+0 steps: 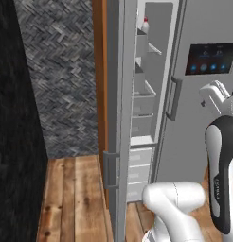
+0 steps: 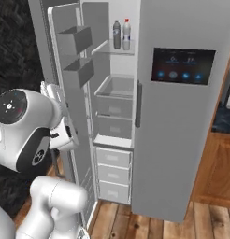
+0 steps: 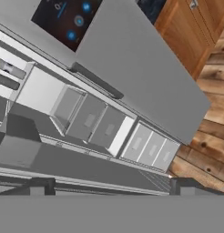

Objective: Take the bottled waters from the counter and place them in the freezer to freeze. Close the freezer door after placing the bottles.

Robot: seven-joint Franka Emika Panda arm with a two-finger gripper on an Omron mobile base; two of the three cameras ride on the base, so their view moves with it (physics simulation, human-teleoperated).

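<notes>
A: Both bottles (image 2: 121, 34) stand on the top freezer (image 2: 114, 116) shelf; what's left?

B: The freezer door (image 2: 72, 116), hanging wide. It's stiff and heavy (bins inside), so push its flat panel. Gripper (image 3: 109, 186) is spread wide, empty

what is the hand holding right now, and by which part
Nothing. The hand is open with only air between its fingertips, and both bottled waters already stand on the freezer's top shelf.

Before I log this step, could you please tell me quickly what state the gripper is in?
Gripper: open and empty; both bottles stand on the freezer shelf.
</notes>
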